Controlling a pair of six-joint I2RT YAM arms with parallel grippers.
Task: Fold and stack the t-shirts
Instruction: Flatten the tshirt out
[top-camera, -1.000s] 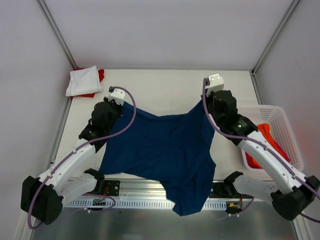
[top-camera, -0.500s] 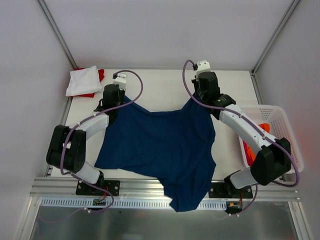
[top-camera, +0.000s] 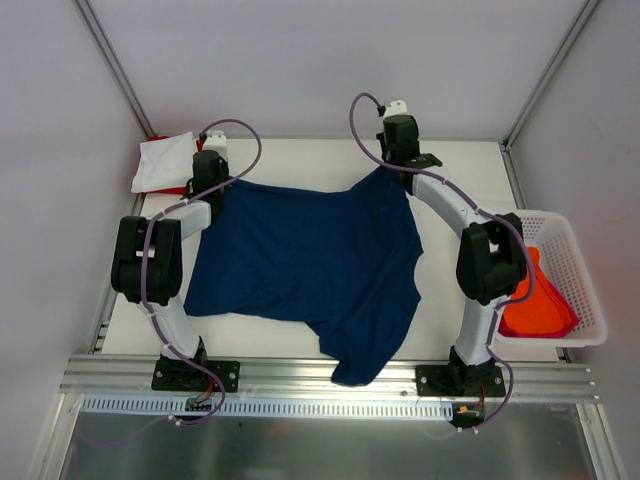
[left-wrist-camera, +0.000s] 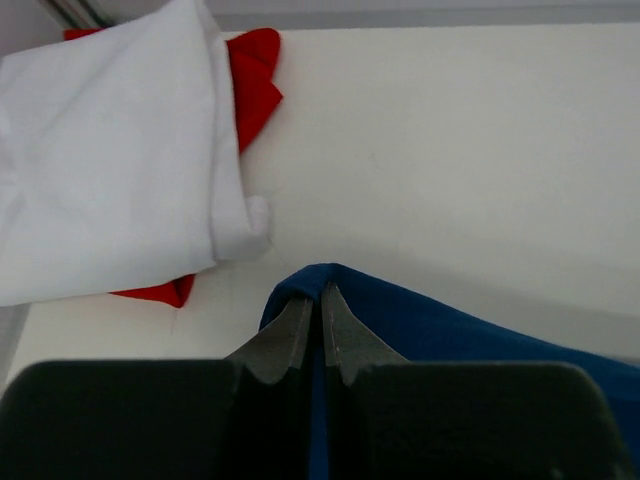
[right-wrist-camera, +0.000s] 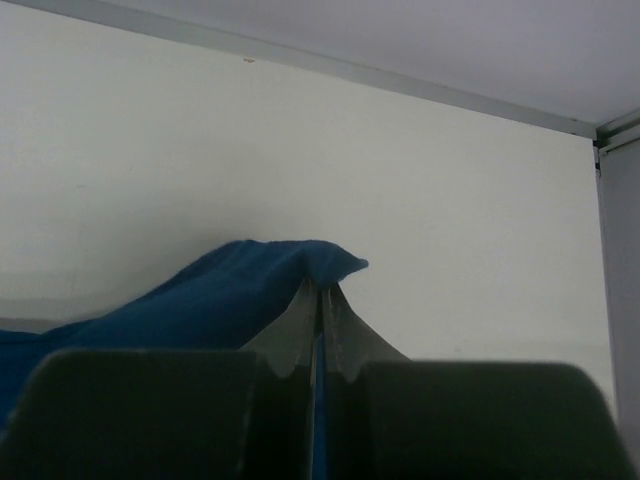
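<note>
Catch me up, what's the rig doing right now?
The left gripper and right gripper are each shut on a far corner of the navy t-shirt, spread over the table with its near end hanging off the front edge. A folded white t-shirt lies on a red t-shirt at the far left; the basket holds an orange t-shirt.

Lab: white enclosure (top-camera: 330, 60), aluminium rail (top-camera: 320, 375)

Arms reach farther back. Left gripper (left-wrist-camera: 322, 300) and right gripper (right-wrist-camera: 320, 293) drag navy t-shirt (top-camera: 300, 260) up table (top-camera: 470, 170); cloth spreads flatter, less overhangs near edge. Left gripper now beside white t-shirt (top-camera: 165, 162).
</note>
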